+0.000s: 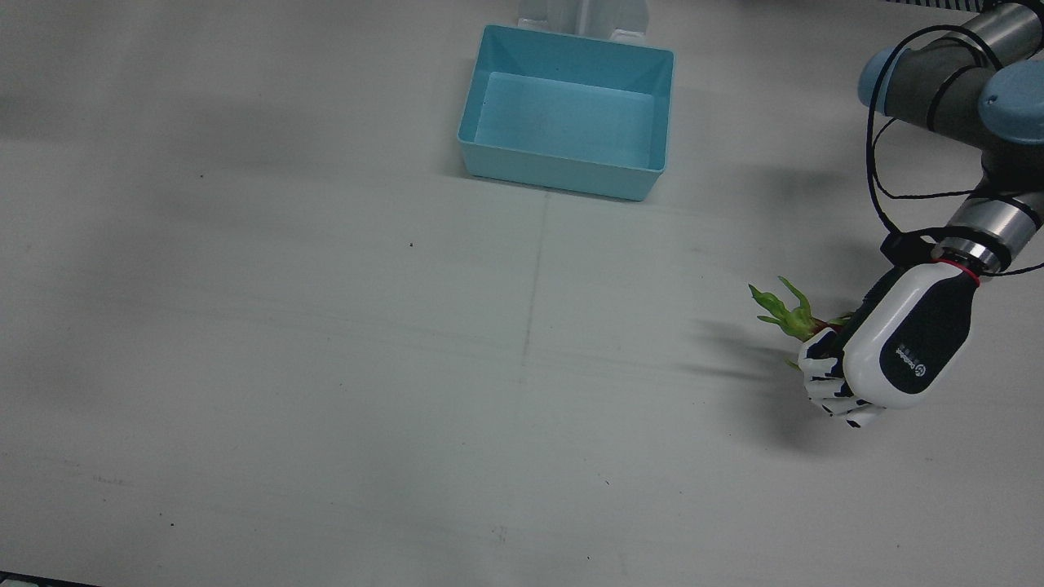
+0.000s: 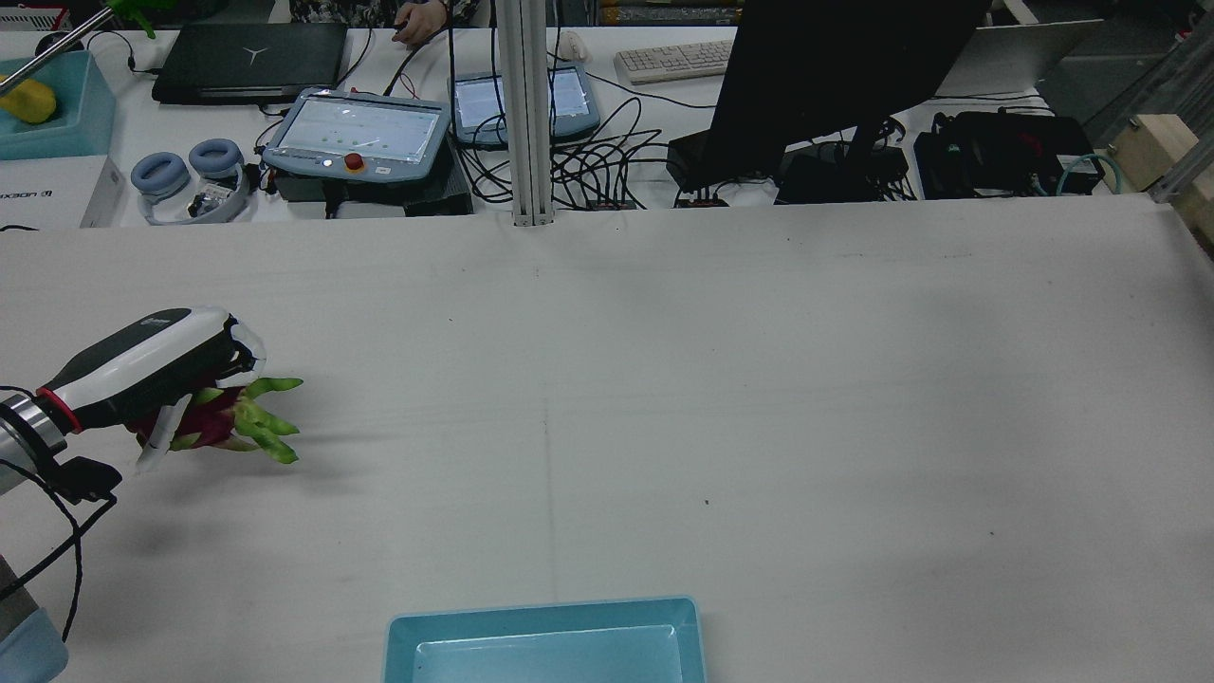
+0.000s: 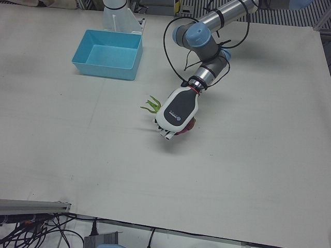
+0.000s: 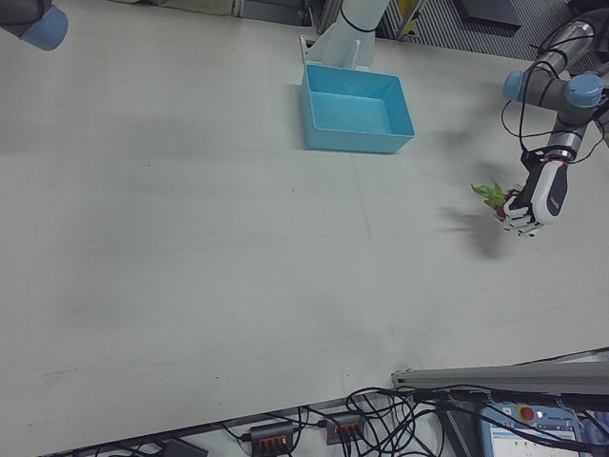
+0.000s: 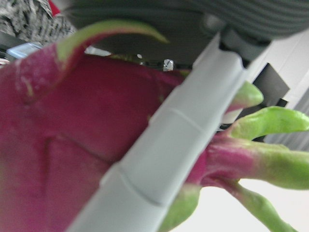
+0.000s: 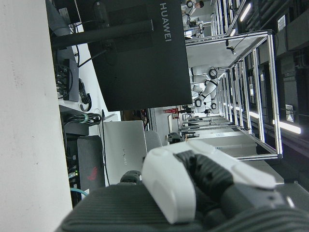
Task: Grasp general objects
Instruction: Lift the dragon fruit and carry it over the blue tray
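The left hand [image 1: 885, 350] is wrapped tight around the pink dragon fruit [image 2: 223, 424], probably so it can carry it to the blue bin [image 1: 568, 112]; I cannot tell if the right hand [image 6: 193, 186] is open or closed

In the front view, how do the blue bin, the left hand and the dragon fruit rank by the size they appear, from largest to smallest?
1. Blue bin, clearly the largest.
2. Left hand, which sits above the table and nearer the camera, so it may look enlarged.
3. Dragon fruit; only its green leaf tips show beyond the fingers, so its true size is unsure.
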Robot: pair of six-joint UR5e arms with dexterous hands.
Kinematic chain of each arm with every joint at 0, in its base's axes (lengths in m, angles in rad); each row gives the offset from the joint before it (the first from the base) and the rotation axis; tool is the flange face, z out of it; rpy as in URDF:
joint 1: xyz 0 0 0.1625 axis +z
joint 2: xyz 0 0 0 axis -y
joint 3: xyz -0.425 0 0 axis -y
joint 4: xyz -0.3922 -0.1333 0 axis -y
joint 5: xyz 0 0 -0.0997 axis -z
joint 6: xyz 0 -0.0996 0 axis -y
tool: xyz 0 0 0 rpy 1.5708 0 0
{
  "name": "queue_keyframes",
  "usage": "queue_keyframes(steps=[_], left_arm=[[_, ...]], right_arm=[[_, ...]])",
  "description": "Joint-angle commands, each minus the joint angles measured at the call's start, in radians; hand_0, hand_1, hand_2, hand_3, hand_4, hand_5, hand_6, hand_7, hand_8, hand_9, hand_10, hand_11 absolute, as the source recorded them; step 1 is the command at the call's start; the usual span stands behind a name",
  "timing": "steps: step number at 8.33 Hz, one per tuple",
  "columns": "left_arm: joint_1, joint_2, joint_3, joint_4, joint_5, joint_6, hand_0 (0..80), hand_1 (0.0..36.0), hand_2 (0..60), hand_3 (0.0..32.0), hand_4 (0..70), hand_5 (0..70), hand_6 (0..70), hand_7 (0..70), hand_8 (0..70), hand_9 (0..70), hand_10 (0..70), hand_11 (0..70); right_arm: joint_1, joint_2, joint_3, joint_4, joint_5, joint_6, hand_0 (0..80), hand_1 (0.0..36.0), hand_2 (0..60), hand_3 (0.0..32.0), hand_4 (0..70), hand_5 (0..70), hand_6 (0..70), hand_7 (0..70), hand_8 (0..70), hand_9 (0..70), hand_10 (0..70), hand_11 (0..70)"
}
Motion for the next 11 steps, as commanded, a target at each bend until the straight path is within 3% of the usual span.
queue_keyframes(steps=[1,2,4,5,9,11], left_arm=[[0.001,-0.014,-0.027,-0.186,0.204,-0.214,80.0,36.0,60.0,0.0,70.0,70.0,70.0,70.0,70.0,70.0,70.0,70.0],[0.001,-0.009,-0.03,-0.308,0.285,-0.335,80.0,36.0,60.0,0.0,70.0,70.0,70.0,70.0,70.0,70.0,70.0,70.0],[0.025,-0.001,-0.08,-0.491,0.298,-0.524,80.0,36.0,60.0,0.0,70.0,70.0,70.0,70.0,70.0,70.0,70.0,70.0],[0.079,0.002,-0.117,-0.542,0.298,-0.564,80.0,36.0,60.0,0.0,70.0,70.0,70.0,70.0,70.0,70.0,70.0,70.0],[0.317,-0.027,-0.17,-0.587,0.275,-0.555,80.0,36.0,60.0,0.0,70.0,70.0,70.0,70.0,70.0,70.0,70.0,70.0],[0.399,-0.027,-0.165,-0.645,0.223,-0.549,80.0,36.0,60.0,0.0,70.0,70.0,70.0,70.0,70.0,70.0,70.0,70.0]], right_arm=[[0.0,0.0,0.0,0.0,0.002,0.0,0.0,0.0,0.0,0.0,0.0,0.0,0.0,0.0,0.0,0.0,0.0,0.0],[0.0,0.0,0.0,0.0,0.0,0.0,0.0,0.0,0.0,0.0,0.0,0.0,0.0,0.0,0.0,0.0,0.0,0.0],[0.0,0.0,0.0,0.0,0.0,0.0,0.0,0.0,0.0,0.0,0.0,0.0,0.0,0.0,0.0,0.0,0.0,0.0],[0.0,0.0,0.0,0.0,0.0,0.0,0.0,0.0,0.0,0.0,0.0,0.0,0.0,0.0,0.0,0.0,0.0,0.0],[0.0,0.0,0.0,0.0,0.0,0.0,0.0,0.0,0.0,0.0,0.0,0.0,0.0,0.0,0.0,0.0,0.0,0.0],[0.0,0.0,0.0,0.0,0.0,0.0,0.0,0.0,0.0,0.0,0.0,0.0,0.0,0.0,0.0,0.0,0.0,0.0]])
